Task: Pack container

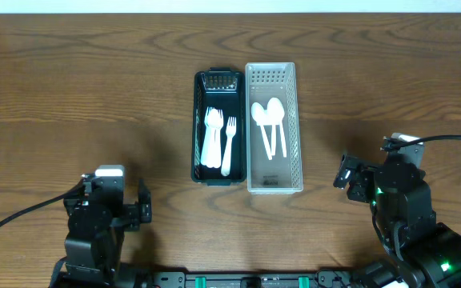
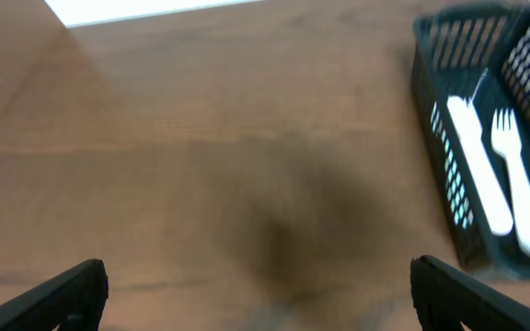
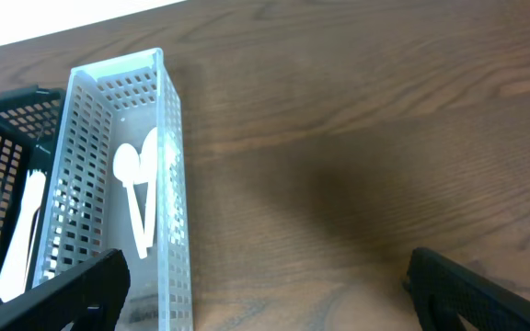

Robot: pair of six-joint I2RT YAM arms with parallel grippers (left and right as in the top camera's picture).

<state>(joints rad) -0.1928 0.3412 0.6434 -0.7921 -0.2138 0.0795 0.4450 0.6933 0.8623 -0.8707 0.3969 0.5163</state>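
Observation:
A black perforated container (image 1: 198, 128) lies at the table's middle and holds white plastic forks (image 1: 218, 140). Touching its right side is a white perforated container (image 1: 294, 128) holding white plastic spoons (image 1: 269, 122). The black container (image 2: 440, 138) with its forks (image 2: 500, 179) shows at the right of the left wrist view. The white container (image 3: 90, 156) with spoons (image 3: 136, 188) shows at the left of the right wrist view. My left gripper (image 2: 260, 294) is open and empty near the front left. My right gripper (image 3: 265, 290) is open and empty at the front right, right of the white container.
Bare wooden table surrounds both containers. The table's far edge (image 1: 230, 11) meets a white surface. Cables trail from both arms near the front edge.

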